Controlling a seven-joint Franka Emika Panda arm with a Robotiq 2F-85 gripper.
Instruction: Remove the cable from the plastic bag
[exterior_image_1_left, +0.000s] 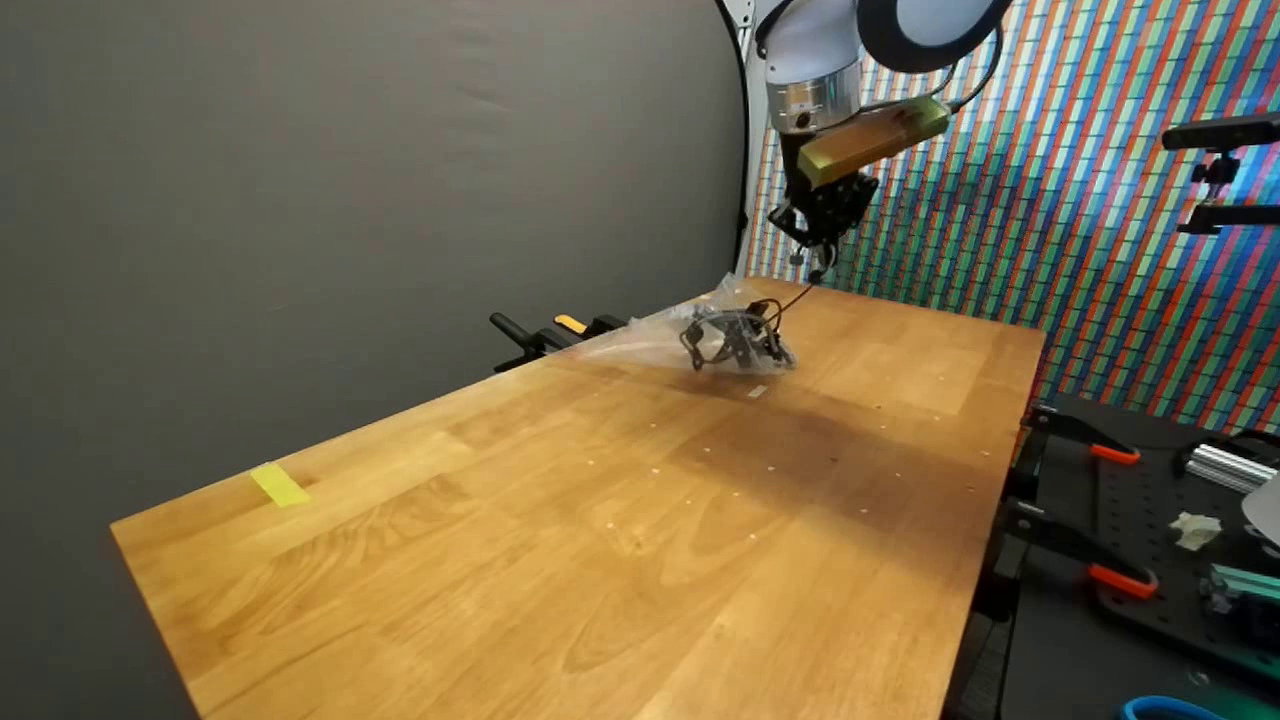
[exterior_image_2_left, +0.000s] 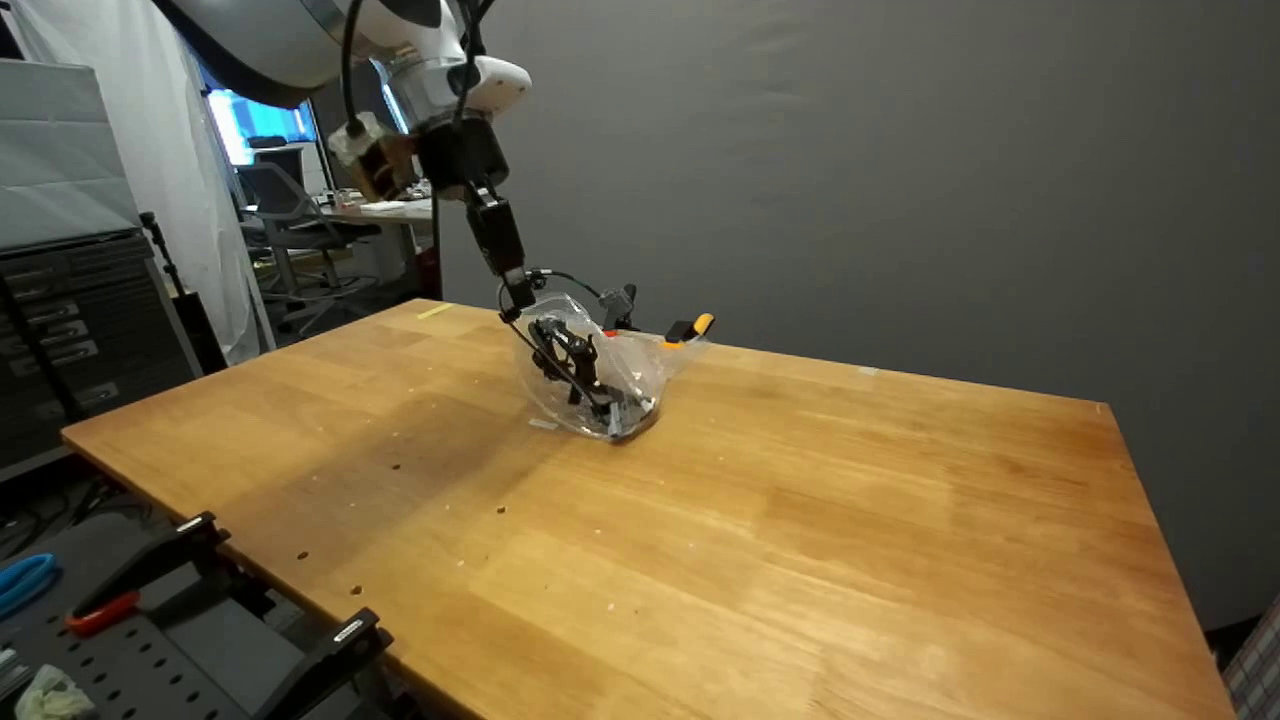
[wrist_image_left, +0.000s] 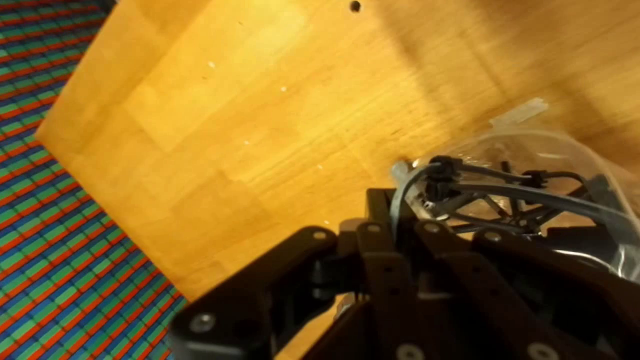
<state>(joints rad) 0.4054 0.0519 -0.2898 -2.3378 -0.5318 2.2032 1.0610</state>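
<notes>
My black two-fingered gripper (wrist_image_left: 397, 212) pinches the thin black cable (wrist_image_left: 520, 194).
I hold it up, presumably to draw it out; rightward, its bulk lies bundled inside the clear plastic bag (exterior_image_2_left: 640, 365) resting on the brown wooden table (exterior_image_2_left: 880, 520).

Wooden table (exterior_image_2_left: 800, 560) is carrying clear plastic bag (exterior_image_2_left: 628, 368); pale tape piece (exterior_image_1_left: 757, 391) is lying just beside bag; yellow tape strip (exterior_image_1_left: 281, 484) is sitting at table edge; white specks (exterior_image_1_left: 610, 525) and dark holes (wrist_image_left: 355, 6) are dotting wood

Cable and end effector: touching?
Touching: the wrist view shows the cable clamped between the jaws of the end effector, curving toward the plastic bag.
</notes>
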